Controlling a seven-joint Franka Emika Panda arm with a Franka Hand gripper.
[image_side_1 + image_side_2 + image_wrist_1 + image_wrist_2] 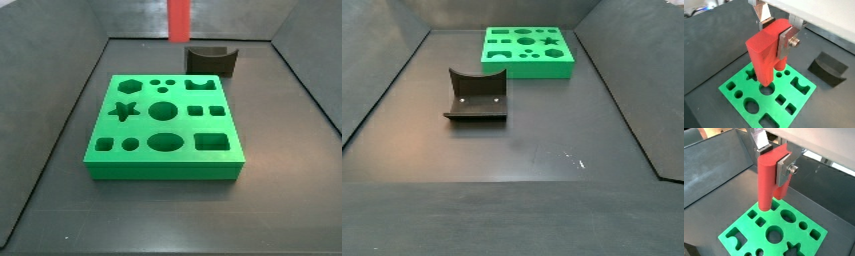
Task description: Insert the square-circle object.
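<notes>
The square-circle object (764, 55) is a long bright red forked piece, and it also shows in a wrist view (765, 183). It hangs upright with its legs pointing down. My gripper (774, 35) is shut on its upper end, a silver finger on each side, as a wrist view (774, 162) also shows. The legs' ends hover above the green block (765, 102) with shaped holes, near a round hole, and do not sit in any hole. In a side view only the red piece (179, 20) shows, above the block's (163, 170) far end; the gripper is out of frame.
A dark grey block (827, 67) with a curved notch stands on the floor beside the green block (529, 70), seen also in both side views (211, 60) (476, 95). Grey walls enclose the dark floor.
</notes>
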